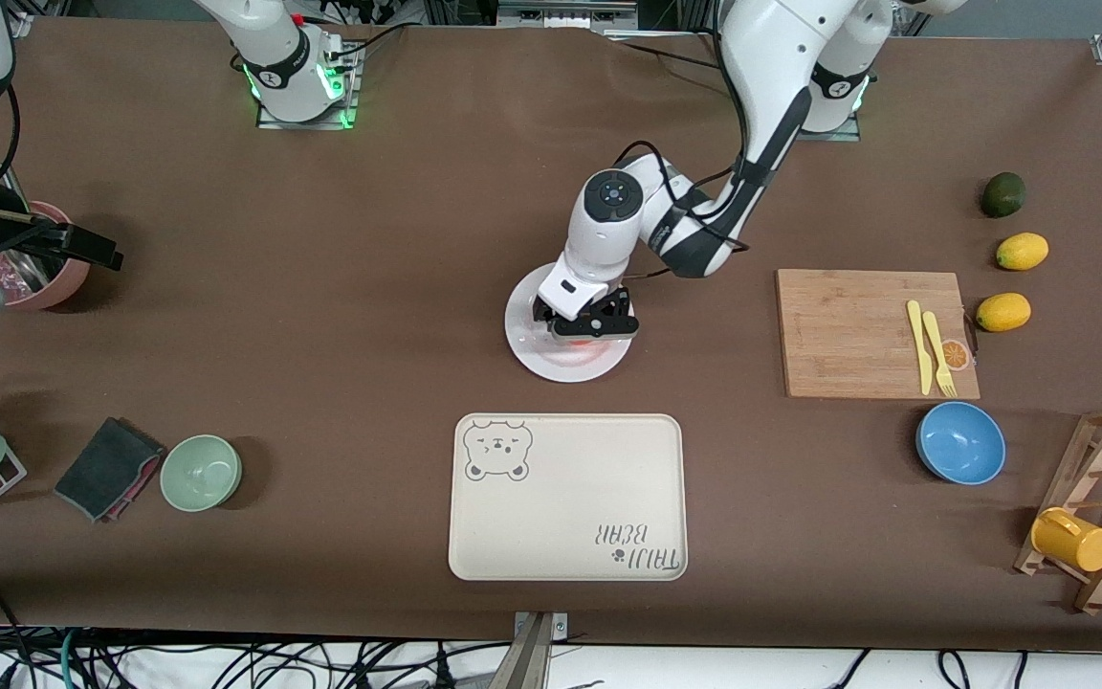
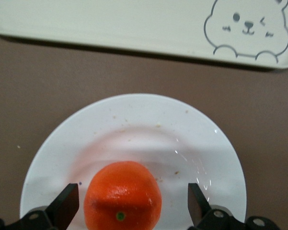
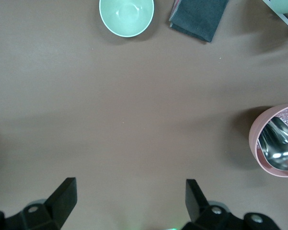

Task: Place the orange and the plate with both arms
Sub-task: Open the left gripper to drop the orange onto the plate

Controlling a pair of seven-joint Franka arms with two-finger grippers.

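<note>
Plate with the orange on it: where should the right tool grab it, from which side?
Grip the plate by its wide bare rim at the edge toward the right arm's end of the table, one finger over and one under. It lies flat; the orange and the open left tool occupy the middle.

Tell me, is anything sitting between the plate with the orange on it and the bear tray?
Nothing visible. Only bare table separates the plate from the bear tray, which lies nearer the front camera. The orange rests on the plate between the left tool's open fingers.
</note>
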